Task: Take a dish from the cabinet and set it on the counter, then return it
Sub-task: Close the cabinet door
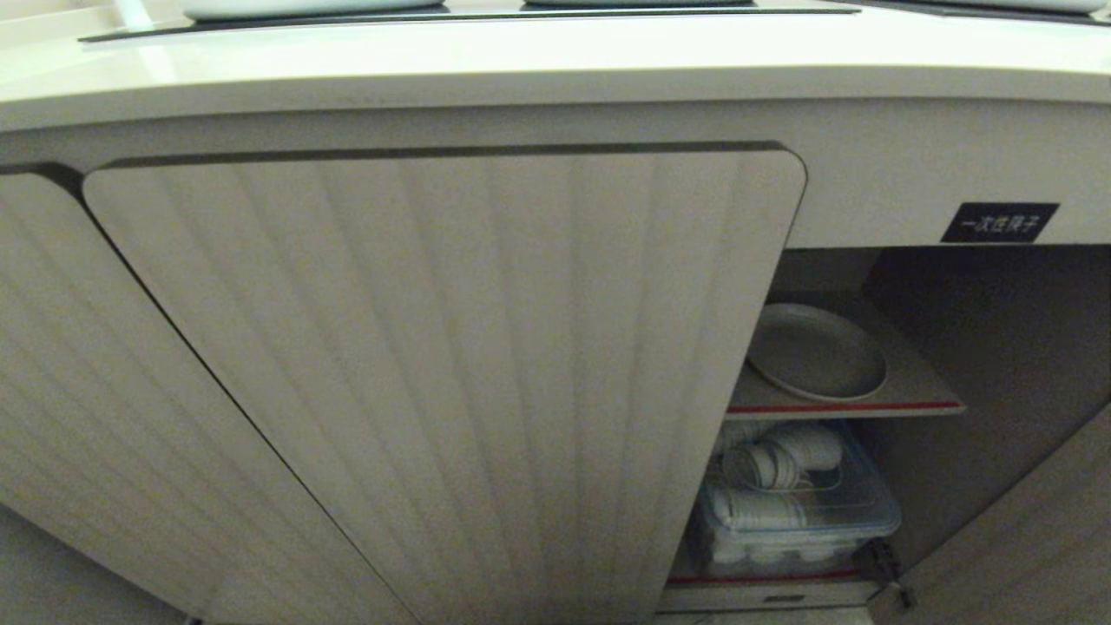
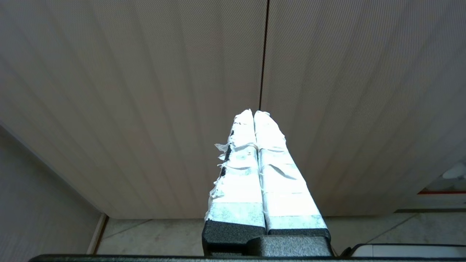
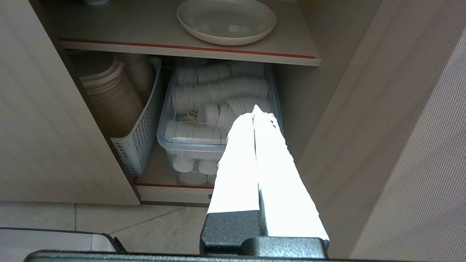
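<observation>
The cream-white dish [image 1: 816, 351] [image 3: 226, 20] lies flat on the red-edged upper shelf [image 1: 920, 395] [image 3: 153, 36] of the open cabinet, beside a closed ribbed cabinet door [image 1: 451, 373]. The counter [image 1: 538, 65] runs above. Neither arm shows in the head view. My right gripper [image 3: 255, 111] is shut and empty, out in front of the opening, below the dish shelf and apart from the dish. My left gripper [image 2: 253, 113] is shut and empty, facing closed ribbed doors [image 2: 145, 91].
Under the shelf a clear lidded box of white cups [image 1: 794, 503] [image 3: 214, 120] sits beside a white perforated basket of stacked bowls [image 3: 123, 109]. The open right door [image 3: 400, 145] stands close beside my right gripper. A black label [image 1: 1000, 222] sits above the opening.
</observation>
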Robot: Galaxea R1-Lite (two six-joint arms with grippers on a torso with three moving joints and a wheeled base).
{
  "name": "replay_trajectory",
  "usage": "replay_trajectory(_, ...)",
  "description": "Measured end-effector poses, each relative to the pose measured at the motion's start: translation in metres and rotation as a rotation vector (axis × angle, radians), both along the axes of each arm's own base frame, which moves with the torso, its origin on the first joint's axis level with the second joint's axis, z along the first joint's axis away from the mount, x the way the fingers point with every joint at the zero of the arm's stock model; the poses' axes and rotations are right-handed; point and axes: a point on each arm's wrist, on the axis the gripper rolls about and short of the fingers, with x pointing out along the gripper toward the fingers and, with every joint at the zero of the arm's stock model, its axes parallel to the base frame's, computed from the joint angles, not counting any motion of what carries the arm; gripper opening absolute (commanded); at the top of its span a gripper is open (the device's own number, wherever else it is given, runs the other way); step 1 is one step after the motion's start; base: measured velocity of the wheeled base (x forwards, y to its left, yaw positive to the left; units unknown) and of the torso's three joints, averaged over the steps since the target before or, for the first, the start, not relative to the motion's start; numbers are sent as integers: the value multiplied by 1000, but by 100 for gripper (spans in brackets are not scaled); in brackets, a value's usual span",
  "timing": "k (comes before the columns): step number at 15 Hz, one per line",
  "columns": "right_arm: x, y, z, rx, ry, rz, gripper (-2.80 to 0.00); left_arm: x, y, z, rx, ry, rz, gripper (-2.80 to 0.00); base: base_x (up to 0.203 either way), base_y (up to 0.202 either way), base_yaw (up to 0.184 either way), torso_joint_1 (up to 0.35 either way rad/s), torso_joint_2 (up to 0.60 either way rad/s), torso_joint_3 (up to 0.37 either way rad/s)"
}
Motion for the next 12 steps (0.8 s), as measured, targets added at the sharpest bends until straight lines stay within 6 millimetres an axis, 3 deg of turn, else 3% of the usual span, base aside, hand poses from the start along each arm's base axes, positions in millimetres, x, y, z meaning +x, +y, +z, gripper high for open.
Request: replay_trajectory(12,0,0,0,1,-1,0,-280,0,0,0,0,0,0,-280,0,0,0,0,0,0)
